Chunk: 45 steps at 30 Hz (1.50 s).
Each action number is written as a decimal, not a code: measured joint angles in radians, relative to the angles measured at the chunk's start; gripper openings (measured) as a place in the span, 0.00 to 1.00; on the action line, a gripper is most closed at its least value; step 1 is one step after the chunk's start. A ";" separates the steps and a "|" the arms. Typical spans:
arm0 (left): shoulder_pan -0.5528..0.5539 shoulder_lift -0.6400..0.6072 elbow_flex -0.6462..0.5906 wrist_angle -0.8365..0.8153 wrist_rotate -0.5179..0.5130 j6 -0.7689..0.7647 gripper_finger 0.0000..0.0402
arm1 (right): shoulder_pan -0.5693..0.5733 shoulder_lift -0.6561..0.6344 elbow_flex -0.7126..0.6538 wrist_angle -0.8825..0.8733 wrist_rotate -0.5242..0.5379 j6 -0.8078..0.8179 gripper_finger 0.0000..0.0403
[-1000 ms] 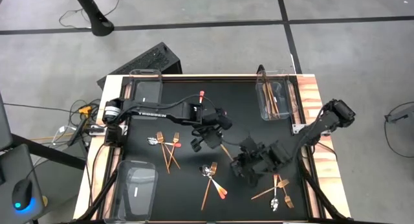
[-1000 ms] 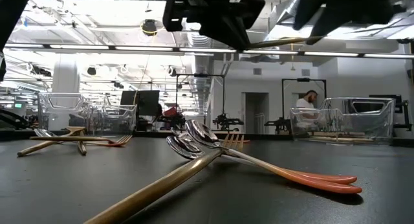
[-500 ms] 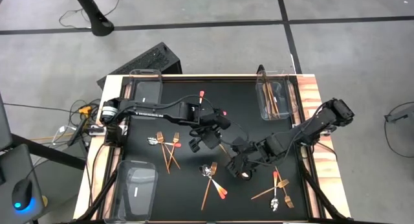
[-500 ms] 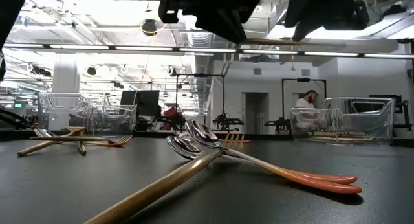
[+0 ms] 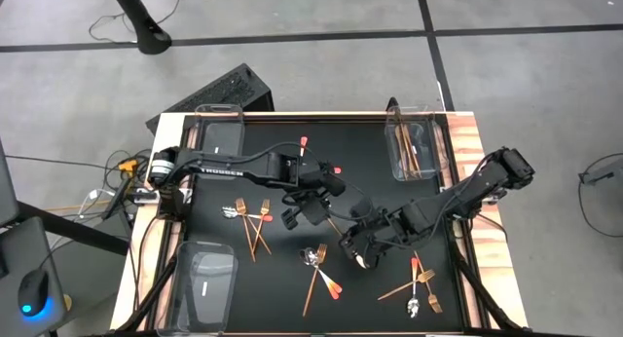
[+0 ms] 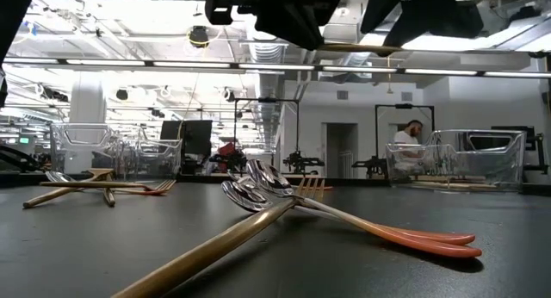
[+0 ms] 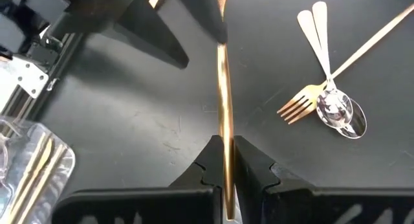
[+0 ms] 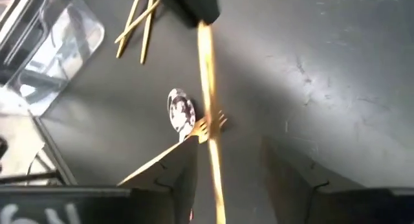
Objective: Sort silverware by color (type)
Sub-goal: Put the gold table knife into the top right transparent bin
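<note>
A slim copper knife (image 7: 222, 81) hangs above the middle of the black table (image 5: 273, 181), and my left gripper (image 7: 224, 141) is shut on it. In the low view the knife (image 6: 362, 48) lies level between both dark grippers. My right gripper (image 8: 229, 149) is open around the knife's other end (image 8: 208, 88), which runs close along one finger (image 8: 187, 166). In the high view my left gripper (image 5: 326, 220) and my right gripper (image 5: 352, 242) meet at mid-table. Loose forks (image 5: 251, 220), two spoons with a fork (image 5: 319, 269) and more silverware (image 5: 419, 288) lie flat on the table. My left gripper pinches the knife's shaft (image 7: 224, 130) between its two fingers, coming slantwise down from the table's left. The knife sticks out past the fingertips toward my right gripper, lifted clear of the table and level. My right gripper: I cannot tell whether its finger touches the knife.
Clear bins stand at the far left (image 5: 219, 132), the near left (image 5: 204, 283) and the far right (image 5: 414, 147); the far-right one holds copper knives. In the low view two orange-handled spoons and a fork (image 6: 284, 199) lie crossed just in front of the camera.
The knife in my left gripper has gone from slightly tilted to level and stands a little higher in the low view. My right gripper has shifted a little toward my left gripper, along the knife.
</note>
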<state>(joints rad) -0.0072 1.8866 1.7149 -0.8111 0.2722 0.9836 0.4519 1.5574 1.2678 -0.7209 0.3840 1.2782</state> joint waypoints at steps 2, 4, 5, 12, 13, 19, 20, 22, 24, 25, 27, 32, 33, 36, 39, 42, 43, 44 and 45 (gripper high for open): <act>0.001 0.000 0.000 -0.005 0.000 0.000 0.00 | 0.000 0.000 0.000 0.017 -0.026 -0.004 0.50; 0.002 0.000 0.000 -0.007 0.000 0.000 0.00 | 0.000 0.001 0.000 0.028 -0.039 -0.004 0.52; 0.002 0.000 0.000 -0.005 0.003 0.000 0.00 | 0.000 0.001 0.000 0.030 -0.039 -0.004 0.52; 0.002 -0.032 0.004 0.002 0.039 0.003 0.00 | -0.003 0.001 0.000 0.063 -0.041 -0.003 0.48; 0.002 -0.043 0.004 0.007 0.040 0.003 0.00 | -0.004 0.001 0.000 0.072 -0.041 -0.004 0.47; 0.004 -0.071 0.004 0.012 0.054 0.021 0.00 | -0.006 0.000 0.001 0.068 -0.069 -0.004 0.30; 0.005 -0.072 0.004 0.011 0.054 0.021 0.00 | -0.009 0.000 0.001 0.067 -0.083 -0.004 0.25; 0.006 -0.073 0.004 0.010 0.054 0.021 0.00 | -0.011 0.000 0.001 0.077 -0.100 -0.005 0.12; 0.010 -0.072 0.004 0.009 0.067 0.007 0.00 | -0.010 0.000 0.002 0.092 -0.105 -0.043 0.05; 0.010 -0.071 0.004 0.008 0.068 -0.006 0.00 | -0.010 -0.003 0.002 0.093 -0.109 -0.052 0.05; 0.016 -0.070 0.004 0.004 0.067 -0.021 0.01 | -0.022 -0.006 0.002 0.102 -0.134 -0.062 0.05; 0.052 -0.069 0.005 -0.005 0.066 -0.077 0.08 | -0.075 -0.007 0.001 0.097 -0.172 -0.080 0.05; 0.063 -0.069 0.005 -0.003 0.066 -0.098 0.09 | -0.089 -0.007 0.001 0.092 -0.176 -0.078 0.05; 0.108 -0.069 0.005 0.000 0.068 -0.149 0.15 | -0.134 -0.008 0.001 0.022 -0.162 -0.042 0.05; 0.174 -0.076 0.005 0.000 0.062 -0.221 0.20 | -0.199 -0.008 0.001 -0.148 -0.128 0.067 0.05; 0.254 -0.091 0.005 -0.009 0.044 -0.307 0.26 | -0.275 -0.009 0.000 -0.300 -0.099 0.126 0.05; 0.281 -0.097 0.005 -0.027 0.036 -0.334 0.27 | -0.300 -0.023 -0.002 -0.337 -0.091 0.128 0.05; 0.307 -0.101 0.005 -0.042 0.034 -0.357 0.29 | -0.326 -0.039 -0.002 -0.368 -0.081 0.126 0.05; 0.331 -0.105 0.005 -0.049 0.037 -0.372 0.30 | -0.356 -0.056 -0.001 -0.383 -0.070 0.112 0.05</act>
<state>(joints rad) 0.3234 1.7817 1.7195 -0.8602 0.3091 0.6116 0.0958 1.5012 1.2669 -1.1042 0.3138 1.3905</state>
